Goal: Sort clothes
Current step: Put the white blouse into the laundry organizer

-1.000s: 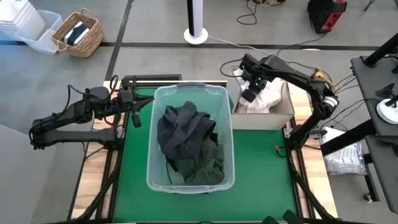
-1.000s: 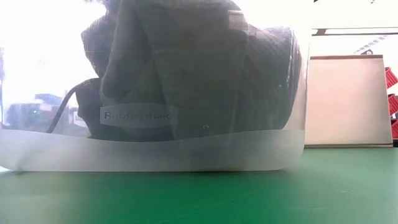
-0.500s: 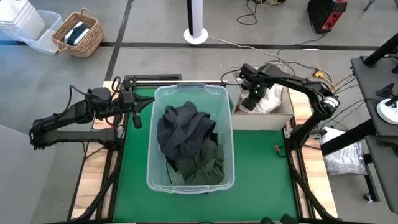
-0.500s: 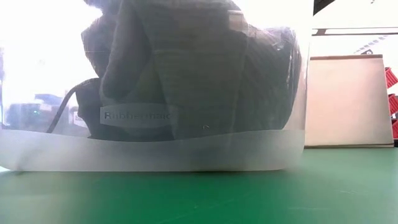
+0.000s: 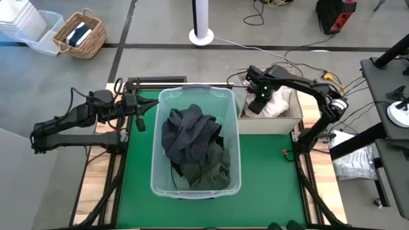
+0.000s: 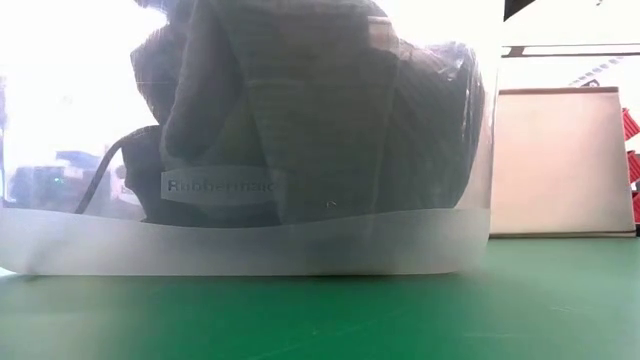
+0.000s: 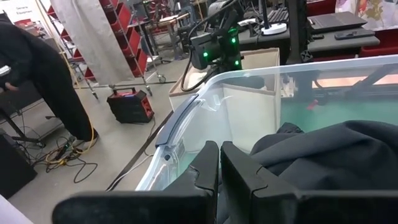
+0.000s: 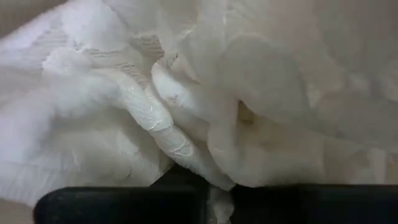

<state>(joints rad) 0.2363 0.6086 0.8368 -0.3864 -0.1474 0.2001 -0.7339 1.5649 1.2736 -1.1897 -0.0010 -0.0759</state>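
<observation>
Dark grey, black and dark green clothes (image 5: 195,147) lie heaped in the clear plastic tub (image 5: 156,128); in the low view they (image 6: 300,100) fill it (image 6: 250,250). White clothes (image 5: 279,102) lie in the beige cardboard box (image 5: 268,121) to the tub's right. My right gripper (image 5: 254,105) is down inside that box, shut on white cloth (image 8: 186,93). My left gripper (image 5: 139,121) is shut and hovers at the tub's far left corner (image 7: 180,143), touching nothing. My right gripper holds a fold of the white garment (image 8: 214,186) pinched between its two fingers, coming from above and pointing down into the box. The cloth bunches up around the fingers and rests on the other white clothes; the cloth itself hides the fingertips.
The tub stands in the middle of the green mat (image 5: 268,179), the box against its far right side. In the low view the box (image 6: 555,160) stands behind the tub. A person in black (image 7: 37,81) bends over in the room beyond the table.
My right gripper has gone down into the cardboard box with the white garment, which now lies lower, bunched on the white clothes there. It is still moving.
</observation>
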